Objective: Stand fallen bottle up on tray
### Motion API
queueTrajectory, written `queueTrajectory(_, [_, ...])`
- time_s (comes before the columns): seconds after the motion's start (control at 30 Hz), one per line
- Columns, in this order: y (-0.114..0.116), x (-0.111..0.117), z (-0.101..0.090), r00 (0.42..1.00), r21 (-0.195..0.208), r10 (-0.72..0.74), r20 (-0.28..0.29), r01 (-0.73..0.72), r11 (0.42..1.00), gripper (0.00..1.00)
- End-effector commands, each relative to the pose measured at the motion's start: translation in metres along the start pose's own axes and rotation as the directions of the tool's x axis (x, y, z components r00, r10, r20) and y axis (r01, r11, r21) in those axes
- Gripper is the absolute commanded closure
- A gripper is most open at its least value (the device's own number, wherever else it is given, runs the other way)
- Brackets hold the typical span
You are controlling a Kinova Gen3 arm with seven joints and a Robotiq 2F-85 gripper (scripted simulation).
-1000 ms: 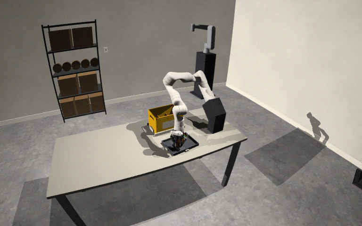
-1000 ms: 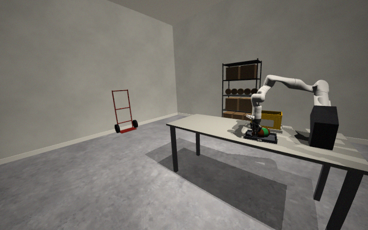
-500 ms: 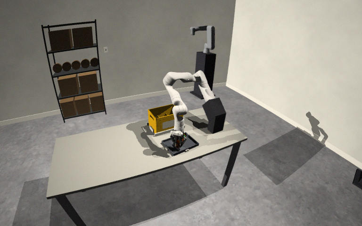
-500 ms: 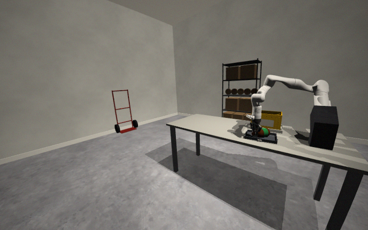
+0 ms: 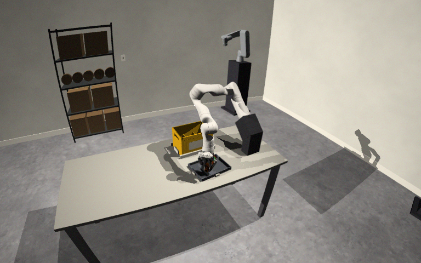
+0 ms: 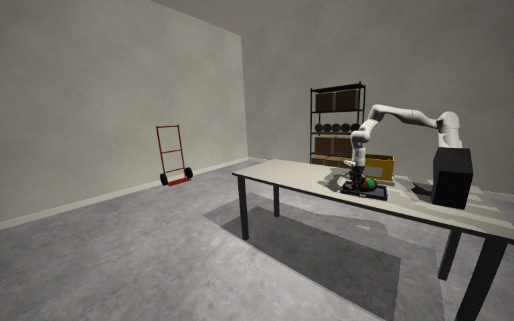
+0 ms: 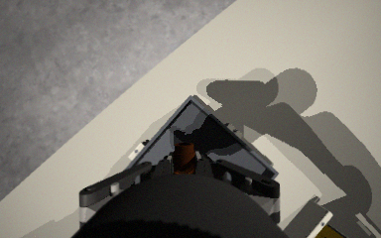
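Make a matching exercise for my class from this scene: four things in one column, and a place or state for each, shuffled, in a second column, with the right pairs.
Things
1. bottle
2. crate
3. hand truck
4. shelf rack

Places or states
A. stands on the floor against the side wall
B. yellow, on the table beside the tray
C. holds brown boxes, by the back wall
D. lies on its side on the tray, its neck between the fingers of the tool

Pairs: 1-D, 2-B, 3-A, 4-C
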State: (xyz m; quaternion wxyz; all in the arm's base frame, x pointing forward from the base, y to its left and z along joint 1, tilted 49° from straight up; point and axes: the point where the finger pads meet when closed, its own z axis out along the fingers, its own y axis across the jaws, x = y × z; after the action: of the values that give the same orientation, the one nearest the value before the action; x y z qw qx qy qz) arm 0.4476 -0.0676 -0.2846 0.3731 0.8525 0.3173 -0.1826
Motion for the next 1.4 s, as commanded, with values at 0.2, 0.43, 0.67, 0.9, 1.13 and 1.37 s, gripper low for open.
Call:
queueTrajectory(0.2, [0.0,0.0,-0.001,1.0,0.0,0.0,-0.001,0.0,1.0,1.0])
queueTrajectory(0.43, [0.0,0.0,-0.002,1.0,0.0,0.0,-0.001,0.0,1.0,1.0])
queueTrajectory(0.67, [0.0,0.0,-0.003,1.0,0.0,0.0,-0.001,0.0,1.0,1.0])
queueTrajectory(0.9, [0.0,0.0,-0.006,1.0,0.0,0.0,-0.001,0.0,1.0,1.0])
queueTrajectory(1.13, [0.0,0.0,-0.011,1.0,0.0,0.0,-0.001,0.0,1.0,1.0])
queueTrajectory(1.37, [0.0,0.0,-0.016,1.0,0.0,0.0,-0.001,0.0,1.0,1.0])
